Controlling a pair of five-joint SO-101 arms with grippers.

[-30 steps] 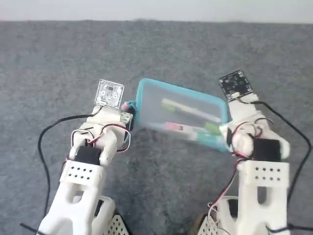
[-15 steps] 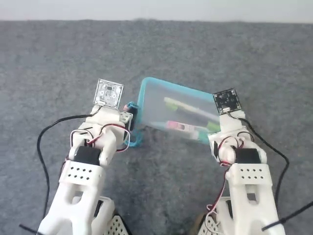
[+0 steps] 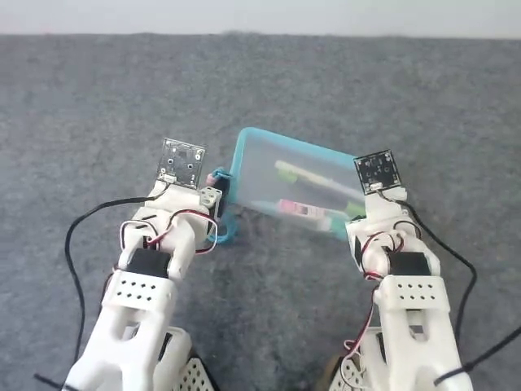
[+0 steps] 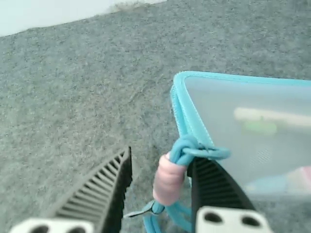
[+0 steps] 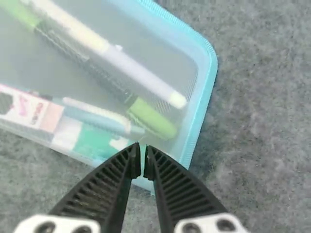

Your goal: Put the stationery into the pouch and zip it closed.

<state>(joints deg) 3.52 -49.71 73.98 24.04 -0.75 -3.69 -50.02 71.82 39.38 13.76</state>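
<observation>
I have the left gripper (image 4: 160,160) released, its jaws standing partly open. The pink zipper pull (image 4: 167,179) hangs between them, close against one finger (image 4: 214,189) and clear of the other. A turquoise cord (image 4: 197,151) loops from the pull, right at that finger's tip. Just past the tips lies the corner of the pouch (image 4: 218,107), flat on the grey carpet (image 4: 73,87). The right gripper (image 5: 140,148) is clenched, with its jaws drawn together to a sliver of a gap. Its tips sit over the near edge of the pouch (image 5: 206,73), by a corner, and they pinch none of the fabric. Just ahead of them, inside the translucent wall, a green-capped pen (image 5: 150,119) and a white marker (image 5: 107,53) lie on a slant. A pink-labelled item (image 5: 29,109) is off to one side. In the high view the pouch (image 3: 260,183) stretches between my two arms.
</observation>
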